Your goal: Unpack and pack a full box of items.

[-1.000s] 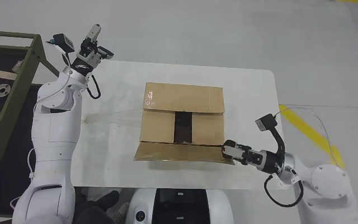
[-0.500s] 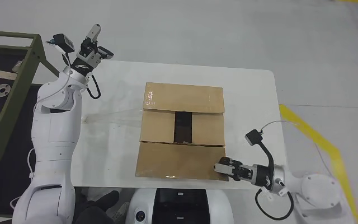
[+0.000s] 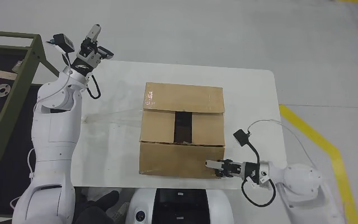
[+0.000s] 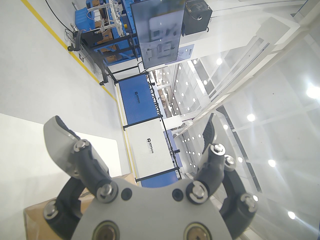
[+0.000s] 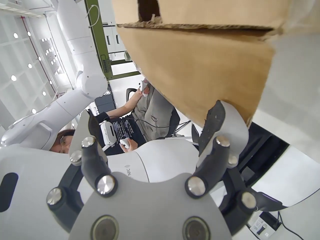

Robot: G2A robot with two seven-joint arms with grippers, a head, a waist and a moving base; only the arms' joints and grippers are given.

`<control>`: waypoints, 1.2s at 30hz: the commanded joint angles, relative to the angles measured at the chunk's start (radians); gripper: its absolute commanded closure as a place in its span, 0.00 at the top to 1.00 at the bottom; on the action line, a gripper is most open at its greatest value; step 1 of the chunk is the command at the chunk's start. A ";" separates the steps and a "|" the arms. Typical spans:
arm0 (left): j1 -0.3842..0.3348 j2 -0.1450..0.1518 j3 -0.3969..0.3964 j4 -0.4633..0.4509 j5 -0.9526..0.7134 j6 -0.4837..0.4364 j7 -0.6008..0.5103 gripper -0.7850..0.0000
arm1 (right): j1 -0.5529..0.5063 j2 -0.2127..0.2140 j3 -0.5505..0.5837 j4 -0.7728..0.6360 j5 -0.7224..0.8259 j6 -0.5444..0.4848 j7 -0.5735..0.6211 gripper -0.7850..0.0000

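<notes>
A brown cardboard box [image 3: 182,126] sits in the middle of the white table [image 3: 112,151], with a dark gap between its two inner top flaps. Its near outer flap [image 3: 179,159] hangs down over the front side, and the far flap lies folded inward. My right gripper [image 3: 215,166] is open at the near right corner of that hanging flap [image 5: 200,71], low at the table's front edge, one finger [image 5: 220,123] against the cardboard. My left gripper [image 4: 132,131] is open and empty, raised beyond the table's far left corner and pointing away from the box.
A dark green rack [image 3: 19,73] stands off the table's left side. Yellow floor tape [image 3: 313,140] runs on the right. The table's left and right parts are bare. A person [image 5: 117,126] sits behind the robot, holding controllers.
The right arm has swung down and toward the table's front edge, pushing the near flap from standing partly raised to hanging down the box's front. The left arm has kept still.
</notes>
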 commanded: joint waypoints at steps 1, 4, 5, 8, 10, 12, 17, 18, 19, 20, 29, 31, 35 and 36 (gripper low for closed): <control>0.000 0.000 0.000 0.000 0.000 0.000 0.000 1.00 | 0.027 0.001 -0.021 0.026 -0.005 0.025 -0.008 1.00; 0.000 0.000 0.000 0.000 0.000 0.000 0.000 1.00 | 0.060 0.002 -0.044 0.065 -0.006 0.044 -0.015 1.00; 0.000 0.000 0.000 0.000 0.000 0.000 0.000 1.00 | 0.069 0.002 -0.050 0.074 -0.003 0.047 -0.016 1.00; 0.000 0.000 0.000 0.000 0.000 0.000 0.000 1.00 | 0.088 0.004 -0.061 0.094 0.003 0.051 -0.019 1.00; 0.000 0.000 0.000 0.000 0.000 0.000 0.000 1.00 | 0.094 0.006 -0.065 0.102 0.007 0.049 -0.020 1.00; 0.000 0.000 0.000 0.000 0.000 0.000 0.000 1.00 | 0.099 0.008 -0.069 0.108 0.011 0.047 -0.021 1.00; 0.000 0.000 0.000 0.000 0.000 0.000 0.000 1.00 | 0.112 0.012 -0.088 0.119 0.014 0.051 -0.033 1.00; 0.000 0.000 0.000 0.000 0.000 0.000 0.000 1.00 | 0.115 0.013 -0.091 0.121 0.016 0.051 -0.035 1.00; 0.000 0.000 0.000 0.000 0.000 0.000 0.000 1.00 | 0.116 0.014 -0.094 0.122 0.016 0.053 -0.037 1.00; 0.000 0.000 0.000 0.000 0.000 0.000 0.000 1.00 | 0.118 0.014 -0.095 0.123 0.017 0.054 -0.038 1.00; 0.000 0.000 0.000 0.000 0.000 0.000 0.000 1.00 | 0.082 0.026 -0.069 0.049 0.077 0.062 -0.038 1.00; 0.000 0.000 0.000 0.000 0.000 0.000 0.000 1.00 | 0.064 0.029 -0.059 0.016 0.091 0.062 -0.037 1.00; 0.000 0.000 0.000 0.000 0.000 0.000 0.000 1.00 | 0.029 0.031 -0.027 -0.050 0.154 0.046 -0.103 1.00; 0.000 0.000 0.000 0.000 0.000 0.000 0.000 1.00 | 0.020 0.030 -0.020 -0.063 0.179 0.037 -0.121 1.00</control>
